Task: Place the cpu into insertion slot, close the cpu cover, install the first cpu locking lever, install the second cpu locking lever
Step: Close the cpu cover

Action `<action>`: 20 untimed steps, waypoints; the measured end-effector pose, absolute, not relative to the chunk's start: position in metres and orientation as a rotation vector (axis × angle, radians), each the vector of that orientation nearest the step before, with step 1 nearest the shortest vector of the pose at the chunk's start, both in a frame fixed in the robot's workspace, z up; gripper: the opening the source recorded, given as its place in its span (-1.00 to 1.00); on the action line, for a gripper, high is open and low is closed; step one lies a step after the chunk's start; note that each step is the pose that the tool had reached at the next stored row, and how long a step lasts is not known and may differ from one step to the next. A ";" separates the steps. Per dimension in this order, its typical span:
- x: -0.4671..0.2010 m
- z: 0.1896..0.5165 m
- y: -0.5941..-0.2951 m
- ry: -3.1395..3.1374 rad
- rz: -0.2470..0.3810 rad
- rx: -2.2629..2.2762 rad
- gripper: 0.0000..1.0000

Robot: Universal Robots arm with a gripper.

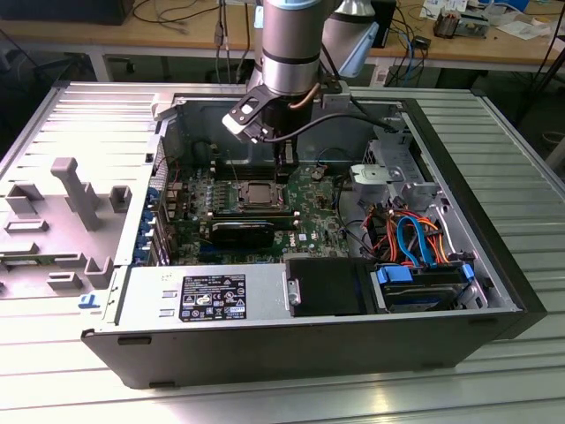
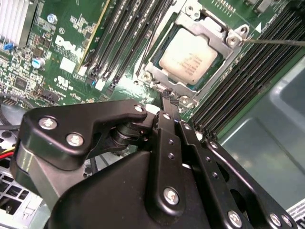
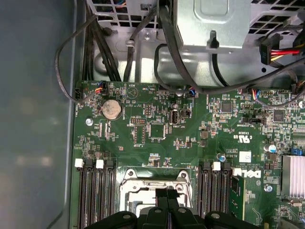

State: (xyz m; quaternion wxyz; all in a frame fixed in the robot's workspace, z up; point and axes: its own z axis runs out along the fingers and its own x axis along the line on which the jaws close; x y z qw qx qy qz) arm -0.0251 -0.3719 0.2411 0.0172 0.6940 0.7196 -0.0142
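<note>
Robot body. The arm (image 1: 287,44) has cylindrical wrist segments in brushed silver-grey, parted by a dark band; a pale blue joint cap (image 1: 357,46) sits at the exterior view's right. A small white-and-black camera (image 1: 245,117) is carried on a black bracket beside the wrist. A black cable (image 1: 340,124) loops off the wrist, with a short copper-coloured lead (image 1: 300,100) close by. The gripper (image 2: 167,98) is matt black throughout, built of flat linkage bars with rounded ends and pinned by silver screw heads (image 2: 171,195); its two slim fingers (image 3: 162,200) taper to narrow tips, seen in both wrist views
</note>
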 end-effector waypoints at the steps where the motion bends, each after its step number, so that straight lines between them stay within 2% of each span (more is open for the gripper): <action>1: -0.027 0.241 -0.372 2.236 -0.044 2.157 -0.79; 20: -0.032 0.239 -0.373 2.239 -0.044 2.154 -0.79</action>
